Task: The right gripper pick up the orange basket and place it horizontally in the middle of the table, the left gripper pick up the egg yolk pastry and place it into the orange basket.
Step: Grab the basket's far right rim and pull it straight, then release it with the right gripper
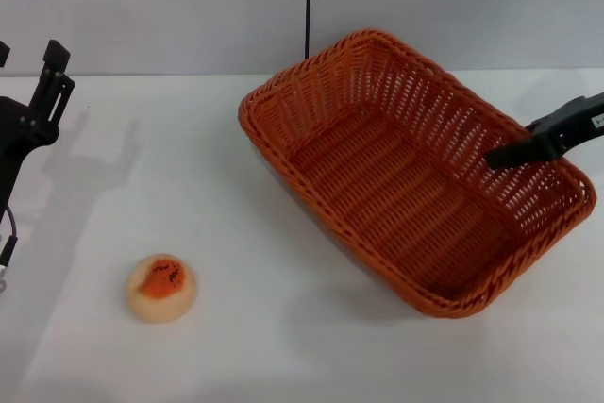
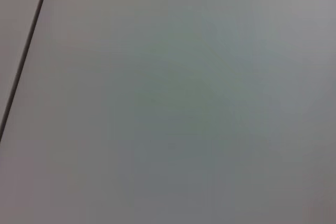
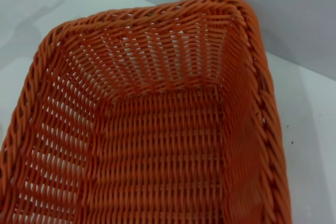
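The orange basket (image 1: 415,172) sits on the white surface (image 1: 283,327) at about the two o'clock part of the head view, turned on a diagonal so its long axis runs from eleven o'clock toward five o'clock. Its near corner appears slightly raised, with a dark shadow beneath that edge. The basket is empty; the woven floor and sloping sides show plainly in the right wrist view, where the basket (image 3: 157,129) fills most of the picture.

The right pincer (image 1: 510,152) reaches in from the three o'clock edge of the head view, its slim black tip lying over the basket's right-hand rim and inner wall. Whether its fingers are apart, together or clamped on the wicker cannot be told from here; the right wrist view does not show them.

The egg yolk pastry (image 1: 161,287) rests on the surface at roughly eight o'clock, well apart from the basket, dome up with its orange-red patch on top.

The left pincer (image 1: 52,77) hangs at the nine-to-ten o'clock edge, above the surface and well clear of the pastry, its forked fingers pointing up and away; they are spread wide apart. The left wrist view shows only a plain grey panel with a dark seam.
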